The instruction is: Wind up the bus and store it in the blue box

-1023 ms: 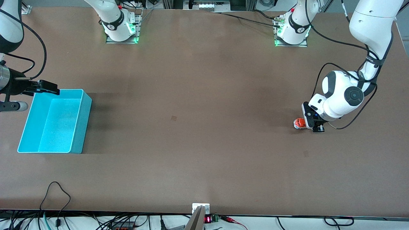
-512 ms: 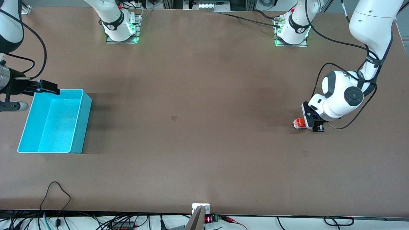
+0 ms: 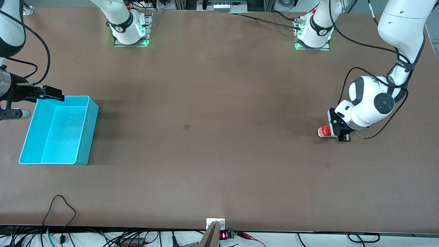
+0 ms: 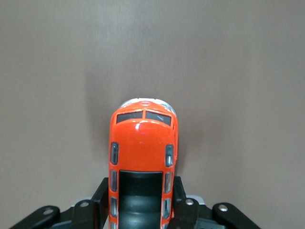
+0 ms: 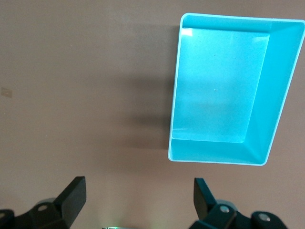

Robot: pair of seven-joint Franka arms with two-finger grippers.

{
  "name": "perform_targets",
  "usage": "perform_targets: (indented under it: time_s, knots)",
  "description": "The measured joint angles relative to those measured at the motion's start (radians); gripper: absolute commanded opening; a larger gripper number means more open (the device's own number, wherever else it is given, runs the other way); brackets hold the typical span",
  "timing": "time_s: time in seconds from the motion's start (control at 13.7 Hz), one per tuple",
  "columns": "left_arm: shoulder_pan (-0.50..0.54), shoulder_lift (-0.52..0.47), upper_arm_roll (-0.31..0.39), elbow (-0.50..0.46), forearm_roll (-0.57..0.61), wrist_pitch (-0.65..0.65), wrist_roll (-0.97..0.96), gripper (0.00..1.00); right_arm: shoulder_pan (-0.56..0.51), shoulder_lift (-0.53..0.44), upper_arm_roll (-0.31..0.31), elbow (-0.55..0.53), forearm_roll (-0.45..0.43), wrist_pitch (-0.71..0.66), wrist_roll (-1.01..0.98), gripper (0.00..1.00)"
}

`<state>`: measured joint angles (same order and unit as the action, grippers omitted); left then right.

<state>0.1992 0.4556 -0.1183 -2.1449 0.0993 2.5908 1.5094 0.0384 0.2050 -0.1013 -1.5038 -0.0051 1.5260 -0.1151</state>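
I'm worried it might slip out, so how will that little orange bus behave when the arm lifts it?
The bus looks like hard, glossy plastic, so it is probably stiff and light but a bit slippery. The left gripper is shut on its sides, which should hold if squeezed evenly. Set down on the table, it would likely roll.

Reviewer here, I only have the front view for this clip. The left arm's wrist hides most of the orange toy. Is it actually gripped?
Observer: Yes. In the left wrist view the left end effector is shut on the bus, one finger against each side.
Operator: Which part sticks out past the fingers?
Observer: The end with the windscreen and the pale trim below it.
Operator: And the bin?
Observer: The right wrist view shows the blue box empty, with the right end effector open above the table beside it.
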Motion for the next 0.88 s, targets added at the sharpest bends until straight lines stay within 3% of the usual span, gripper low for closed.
perform_targets:
  time_s: [0.88]
  knots:
    - [0.194,0.02,0.0,0.03,0.0,-0.001,0.199,0.42,-0.001,0.007,0.0,0.0,0.0,-0.005,0.0,1.0]
